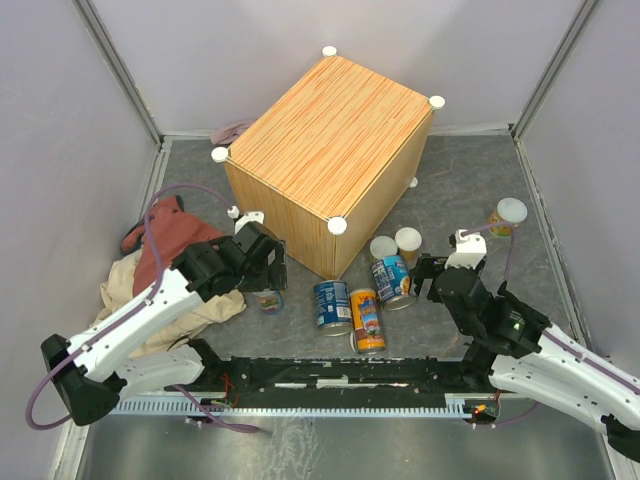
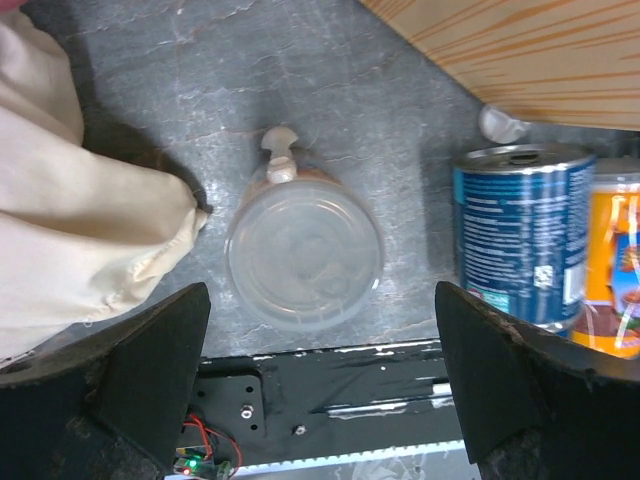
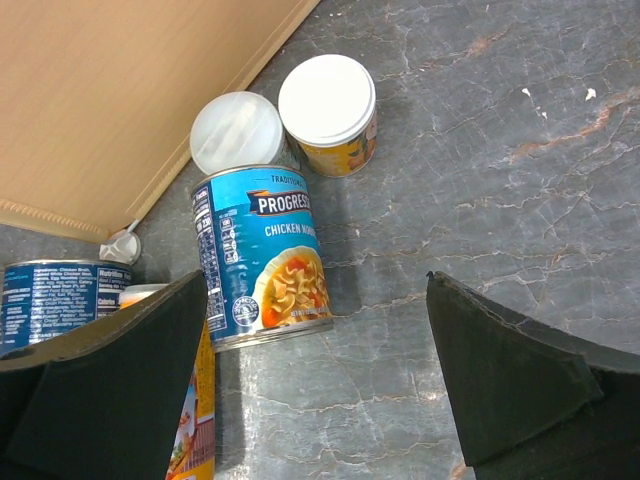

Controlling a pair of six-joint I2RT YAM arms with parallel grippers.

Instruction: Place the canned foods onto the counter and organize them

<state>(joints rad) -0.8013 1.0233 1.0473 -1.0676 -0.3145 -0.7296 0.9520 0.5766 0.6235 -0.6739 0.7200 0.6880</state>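
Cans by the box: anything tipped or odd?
Yes: the blue soup can lies on its side beside the upright white-lidded can, and the orange can near it looks tipped over too. No spill visible.

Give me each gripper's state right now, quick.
Left gripper: open, holding nothing, near a short pale-lidded can.
Right gripper: open, holding nothing, near the blue soup can.
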